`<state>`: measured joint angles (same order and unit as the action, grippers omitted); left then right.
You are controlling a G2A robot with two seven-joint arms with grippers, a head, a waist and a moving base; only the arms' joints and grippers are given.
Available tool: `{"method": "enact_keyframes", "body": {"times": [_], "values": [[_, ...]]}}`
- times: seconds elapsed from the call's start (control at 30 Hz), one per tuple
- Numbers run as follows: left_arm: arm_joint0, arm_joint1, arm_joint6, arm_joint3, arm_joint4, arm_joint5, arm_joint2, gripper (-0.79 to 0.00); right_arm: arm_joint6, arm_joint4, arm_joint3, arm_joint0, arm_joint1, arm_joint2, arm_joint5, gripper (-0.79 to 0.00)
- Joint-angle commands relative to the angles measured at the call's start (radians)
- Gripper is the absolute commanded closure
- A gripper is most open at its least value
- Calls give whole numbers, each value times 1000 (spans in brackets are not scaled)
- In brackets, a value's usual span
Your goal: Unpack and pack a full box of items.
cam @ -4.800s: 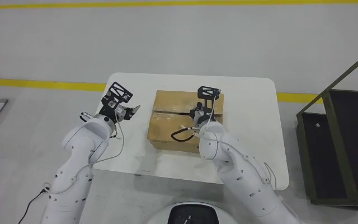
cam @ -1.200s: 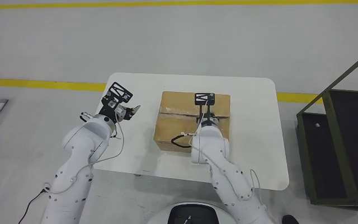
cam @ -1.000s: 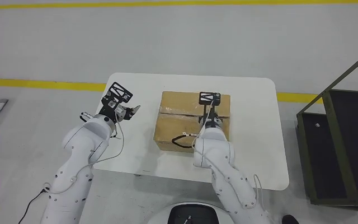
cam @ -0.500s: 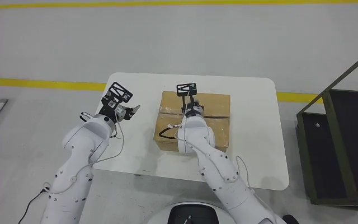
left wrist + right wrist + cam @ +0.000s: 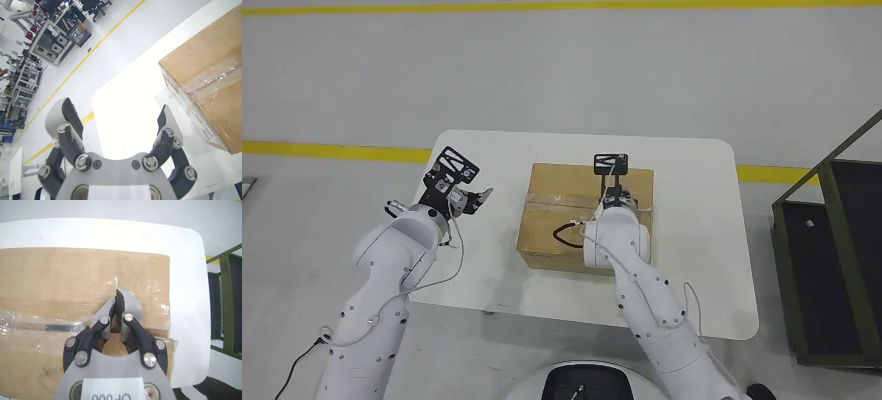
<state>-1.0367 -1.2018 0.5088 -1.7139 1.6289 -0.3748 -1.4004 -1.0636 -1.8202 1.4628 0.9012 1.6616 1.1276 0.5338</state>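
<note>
- Cardboard box [image 5: 552, 195]: brown, shut, standing flat near the middle of the white table [image 5: 692, 180]. Both top flaps are down and meet at a seam running the length of the lid.
- Clear tape [image 5: 28, 321]: wrinkled strip laid along the seam and folded over the box ends; in the left wrist view it [image 5: 213, 79] wraps down the near side.
- Printed label [image 5: 202, 123]: white strip on the box's side wall facing the left arm.
- Right gripper [image 5: 118, 296]: over the box top, at the seam near the end farthest from the left arm. Its fingers are pressed together, with the tips at the taped surface. Whether any tape is pinched between them cannot be made out.
- Left gripper [image 5: 115, 106]: fingers spread wide with nothing between them, held above bare tabletop beside the box's left end, near it but not touching.
- Green-framed rack [image 5: 832, 260]: on the floor past the table's right side.
- Yellow floor line [image 5: 342, 152]: runs behind the table.
</note>
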Motion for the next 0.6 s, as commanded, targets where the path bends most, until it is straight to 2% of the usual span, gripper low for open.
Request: {"method": "enact_keyframes", "body": {"times": [0.0,0.17,0.33,0.4,0.57], "values": [[0,0,0,0,0,0,0,-785,-20,-21,33,23,-1,11,-10,0],[0,0,0,0,0,0,0,-785,-54,-68,145,76,-3,36,-18,0],[0,0,0,0,0,0,0,-785,4,-69,241,71,5,18,-24,0],[0,0,0,0,0,0,0,-785,68,-51,204,50,10,1,-46,0],[0,0,0,0,0,0,0,-785,212,45,-8,-34,26,-27,-106,0]]}}
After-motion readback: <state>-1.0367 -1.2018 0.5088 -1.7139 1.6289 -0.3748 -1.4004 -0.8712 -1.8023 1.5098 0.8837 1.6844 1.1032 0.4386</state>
